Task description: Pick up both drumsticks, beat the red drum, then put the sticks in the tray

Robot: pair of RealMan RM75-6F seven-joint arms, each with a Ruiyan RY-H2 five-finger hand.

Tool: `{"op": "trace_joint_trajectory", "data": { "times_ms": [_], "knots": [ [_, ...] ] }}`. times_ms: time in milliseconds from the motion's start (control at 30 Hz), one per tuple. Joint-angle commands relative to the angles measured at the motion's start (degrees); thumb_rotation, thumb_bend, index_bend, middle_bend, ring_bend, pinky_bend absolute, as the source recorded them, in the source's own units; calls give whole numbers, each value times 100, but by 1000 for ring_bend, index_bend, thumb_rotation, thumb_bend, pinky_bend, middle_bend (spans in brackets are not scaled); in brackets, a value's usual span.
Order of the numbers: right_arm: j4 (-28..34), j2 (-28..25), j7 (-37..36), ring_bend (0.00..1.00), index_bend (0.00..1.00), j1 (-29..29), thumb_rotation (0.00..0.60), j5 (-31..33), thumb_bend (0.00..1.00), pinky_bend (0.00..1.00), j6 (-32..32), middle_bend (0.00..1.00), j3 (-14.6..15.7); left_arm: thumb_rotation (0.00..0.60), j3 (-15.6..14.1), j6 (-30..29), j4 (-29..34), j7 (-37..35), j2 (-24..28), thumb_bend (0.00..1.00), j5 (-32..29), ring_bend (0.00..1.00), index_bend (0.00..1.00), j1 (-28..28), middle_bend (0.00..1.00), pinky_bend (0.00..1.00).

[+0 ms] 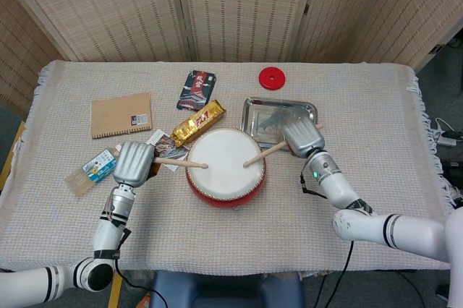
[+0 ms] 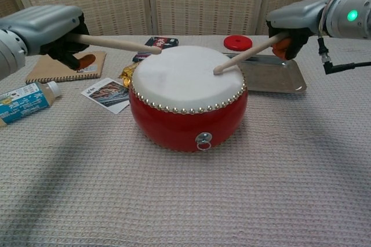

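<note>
The red drum (image 1: 225, 165) (image 2: 186, 97) with its white skin stands mid-table. My left hand (image 1: 133, 161) (image 2: 49, 26) grips a wooden drumstick (image 1: 179, 163) (image 2: 116, 43) whose tip hovers above the drum's left edge. On the other side, my right hand (image 1: 302, 137) (image 2: 293, 24) holds the second drumstick (image 1: 266, 153) (image 2: 246, 55), its tip down on the right part of the skin. A metal tray (image 1: 278, 118) (image 2: 272, 75) lies just behind and right of the drum, partly under my right hand.
Left of the drum lie a brown notebook (image 1: 121, 114), a small bottle (image 1: 92, 170), a printed card (image 1: 160, 147) and a gold packet (image 1: 198, 122). A dark booklet (image 1: 196, 90) and a red disc (image 1: 272, 77) sit farther back.
</note>
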State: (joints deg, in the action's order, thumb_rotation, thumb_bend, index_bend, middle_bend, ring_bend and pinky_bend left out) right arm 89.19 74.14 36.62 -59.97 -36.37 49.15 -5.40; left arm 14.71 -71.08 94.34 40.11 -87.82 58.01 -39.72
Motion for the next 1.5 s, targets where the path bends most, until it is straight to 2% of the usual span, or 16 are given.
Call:
{"op": "trace_joint_trajectory", "data": {
  "times_ms": [33, 133, 233, 433, 533, 633, 667, 767, 900, 1100, 1167, 1233, 1333, 1400, 1500],
  "knots": [
    [596, -441, -593, 1000, 1000, 125, 600, -432, 769, 1000, 174, 1000, -415, 600, -135, 219, -409, 288, -387, 445, -238, 1000, 1000, -178, 1000, 1000],
    [758, -612, -654, 1000, 1000, 148, 600, -473, 769, 1000, 187, 1000, -463, 600, -234, 299, -742, 616, -618, 446, -377, 1000, 1000, -303, 1000, 1000],
    [662, -569, -540, 1000, 1000, 120, 600, -374, 769, 1000, 128, 1000, -369, 600, -193, 194, -771, 658, -646, 446, -389, 1000, 1000, -315, 1000, 1000],
    [-220, 120, -96, 1000, 1000, -27, 600, 83, 769, 1000, -196, 1000, 68, 600, 16, -244, -160, 343, -148, 446, -55, 1000, 1000, -153, 1000, 1000],
    [-568, 410, 150, 1000, 1000, -104, 600, 257, 769, 1000, -235, 1000, 218, 600, 13, -262, -18, 393, -27, 447, 1, 1000, 1000, -162, 1000, 1000],
    [-500, 431, 15, 1000, 1000, -98, 600, 78, 769, 1000, -140, 1000, 95, 600, -21, -194, -55, 458, -89, 453, -72, 1000, 1000, -204, 1000, 1000],
    [-359, 363, -193, 1000, 1000, -60, 600, -56, 769, 1000, -78, 1000, -48, 600, -51, -129, -112, 480, -155, 462, -131, 1000, 1000, -230, 1000, 1000],
    [159, 3, -688, 1000, 1000, 49, 600, -442, 769, 1000, 63, 1000, -391, 600, -176, 116, -404, 610, -403, 506, -332, 1000, 1000, -331, 1000, 1000],
    [566, -367, -837, 1000, 1000, 118, 600, -604, 769, 1000, 160, 1000, -532, 600, -226, 319, -710, 759, -638, 592, -602, 1000, 1000, -436, 1000, 1000],
    [497, -369, -710, 1000, 1000, 101, 600, -455, 769, 1000, 93, 1000, -431, 600, -171, 172, -637, 707, -604, 648, -509, 1000, 1000, -435, 1000, 1000],
    [-88, 53, -414, 1000, 1000, 14, 600, -115, 769, 1000, -219, 1000, -88, 600, -106, -171, -243, 601, -368, 646, -146, 1000, 1000, -361, 1000, 1000],
    [-538, 407, -237, 1000, 1000, -67, 600, 80, 769, 1000, -318, 1000, 42, 600, -138, -282, 23, 602, -202, 645, 8, 1000, 1000, -309, 1000, 1000],
    [-892, 693, 4, 1000, 1000, -144, 600, 277, 769, 1000, -383, 1000, 191, 600, -168, -345, 206, 629, -137, 643, 97, 1000, 1000, -288, 1000, 1000],
    [-913, 742, 81, 1000, 1000, -179, 600, 303, 770, 1000, -346, 1000, 200, 600, -182, -322, 199, 680, -179, 642, 62, 1000, 1000, -307, 1000, 1000],
    [-546, 562, -194, 1000, 1000, -127, 600, 47, 769, 1000, -159, 1000, -37, 600, -196, -196, 18, 784, -353, 641, -107, 1000, 1000, -384, 1000, 1000]
  ]
}}
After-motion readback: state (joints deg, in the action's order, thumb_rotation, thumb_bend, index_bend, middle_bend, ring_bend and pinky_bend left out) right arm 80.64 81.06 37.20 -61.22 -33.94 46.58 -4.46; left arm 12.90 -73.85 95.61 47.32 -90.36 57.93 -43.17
